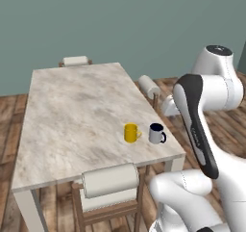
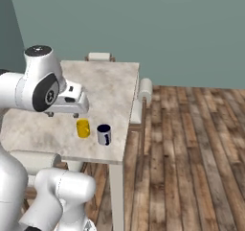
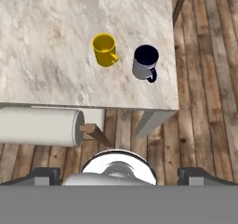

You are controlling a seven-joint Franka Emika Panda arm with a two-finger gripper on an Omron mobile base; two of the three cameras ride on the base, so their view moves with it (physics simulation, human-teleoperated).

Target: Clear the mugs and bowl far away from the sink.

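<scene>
So we've got two mugs standing upright side by side on a marble-look table point(image 1: 72, 110), close to its near corner. The yellow mug point(image 3: 104, 49) is plain bright yellow all over, with its handle turned toward the other one. The pale mug point(image 3: 145, 62) has a greyish-white body, a dark rim, a dark inside and a dark handle. They stand near each other but aren't touching; there's a clear strip of tabletop between them. The pale one stands closest to the table edge, with wooden floor point(image 2: 191, 144) beyond it.

Our gripper point(image 3: 119, 172) hangs above and back from the table edge, looking down on both mugs from well apart, and it touches nothing. Its jaws are spread wide, with a dark fingertip at each bottom corner of the hand view, and nothing between them.

A chair point(image 1: 109, 187) with a pale cushioned back is tucked in under the near edge.
</scene>
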